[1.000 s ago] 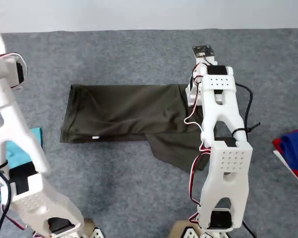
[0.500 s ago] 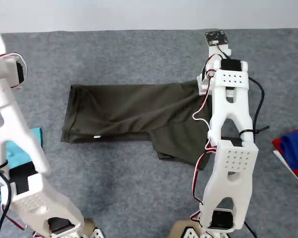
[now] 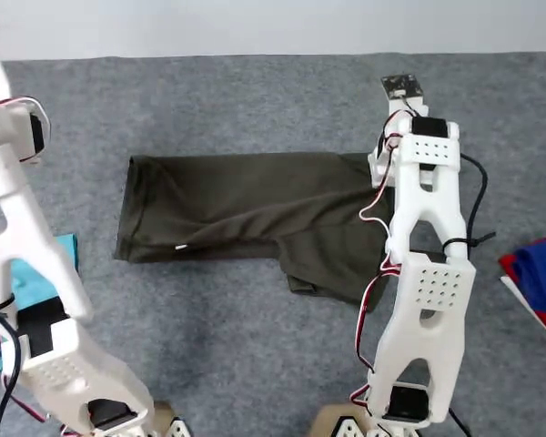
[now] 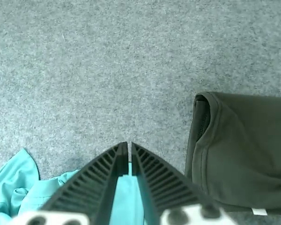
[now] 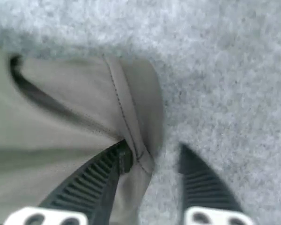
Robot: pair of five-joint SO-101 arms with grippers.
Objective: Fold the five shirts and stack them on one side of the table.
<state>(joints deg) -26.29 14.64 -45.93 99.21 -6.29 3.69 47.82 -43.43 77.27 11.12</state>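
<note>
A dark olive shirt (image 3: 246, 214) lies spread across the middle of the grey table, partly folded, with a flap toward the front right. In the high view my right arm (image 3: 419, 209) stands over the shirt's right edge. My right gripper (image 5: 154, 157) is open at that edge: one finger (image 5: 117, 161) rests on the stitched hem of the olive shirt (image 5: 61, 117), the other on bare table. My left gripper (image 4: 129, 151) is shut on nothing, above a teal shirt (image 4: 14, 197) and left of the olive shirt's (image 4: 243, 150) left end.
The teal shirt (image 3: 23, 282) lies crumpled at the table's left edge under the left arm (image 3: 18, 209). A red and blue shirt (image 3: 537, 273) lies at the right edge. Bare grey table (image 3: 255, 100) runs along the far side.
My right arm has moved to the right and farther back, drawing the olive shirt's right edge out with it. The left arm has kept still.
</note>
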